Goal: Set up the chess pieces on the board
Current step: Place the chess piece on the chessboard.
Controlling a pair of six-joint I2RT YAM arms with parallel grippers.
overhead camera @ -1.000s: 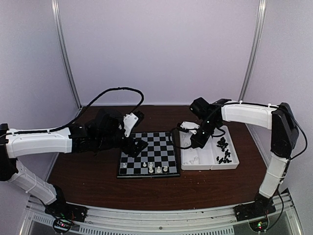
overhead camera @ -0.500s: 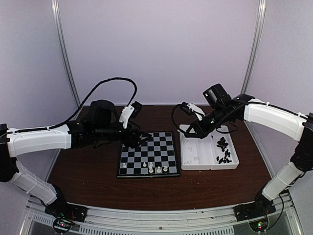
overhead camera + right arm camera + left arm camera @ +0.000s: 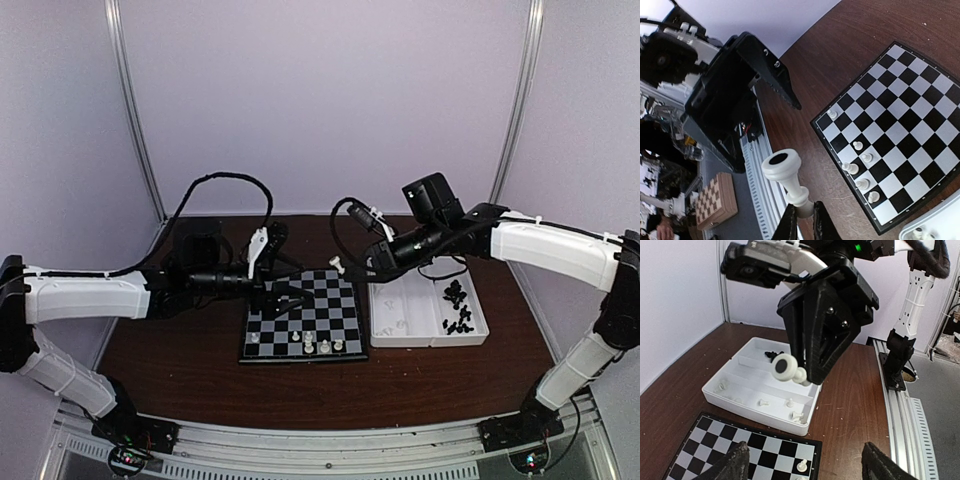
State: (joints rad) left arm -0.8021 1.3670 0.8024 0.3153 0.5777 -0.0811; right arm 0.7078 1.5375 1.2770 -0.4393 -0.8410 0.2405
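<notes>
The board (image 3: 300, 315) lies between the arms and carries several white chess pieces (image 3: 308, 343) along its near rows. They also show in the right wrist view (image 3: 857, 145). My right gripper (image 3: 358, 263) is shut on a white chess piece (image 3: 337, 265) and holds it base outward in the air above the board's far right corner. The piece (image 3: 785, 172) is pinched by its top in the right wrist view, and the left wrist view also shows it (image 3: 787, 367). My left gripper (image 3: 290, 297) hovers over the board's far left part, open and empty, with its fingers (image 3: 735, 462) wide apart.
A white two-compartment tray (image 3: 428, 338) stands right of the board. Black pieces (image 3: 457, 305) lie in its right half and a few white ones (image 3: 395, 325) in its left. The tray (image 3: 760, 405) sits beyond the board (image 3: 740, 455) in the left wrist view.
My right gripper has risen out of the tray with the white piece and moved left towards the board. My left gripper is still over the board's far left part.
</notes>
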